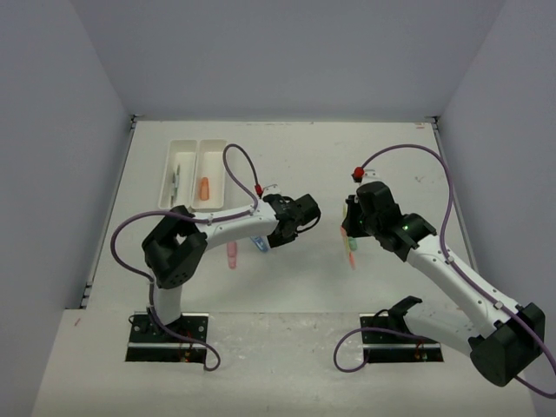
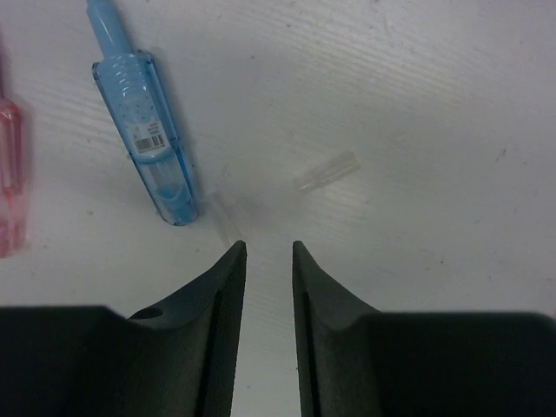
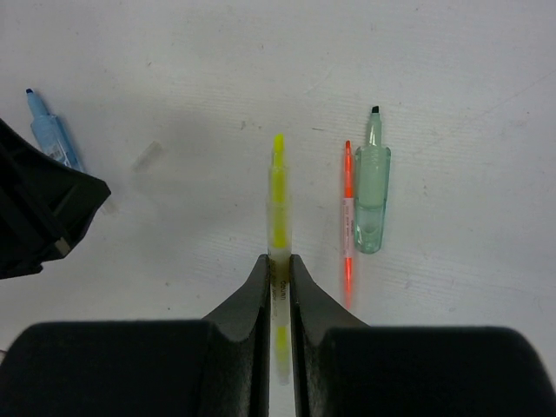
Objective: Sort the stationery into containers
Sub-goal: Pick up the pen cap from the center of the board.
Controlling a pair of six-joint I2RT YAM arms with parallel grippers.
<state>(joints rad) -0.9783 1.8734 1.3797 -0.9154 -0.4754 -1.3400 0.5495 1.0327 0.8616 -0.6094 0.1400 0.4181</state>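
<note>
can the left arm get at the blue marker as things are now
Probably yes: the blue marker lies flat on the table just ahead of the left gripper, a little to one side, with nothing on it. The jaws stand slightly apart and empty, so they may need to widen.

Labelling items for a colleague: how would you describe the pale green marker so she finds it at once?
Find the right tool, shut on a slim yellow marker. Beside it lie a thin orange pen, then the green marker: stubby, translucent, dark-tipped.
</note>
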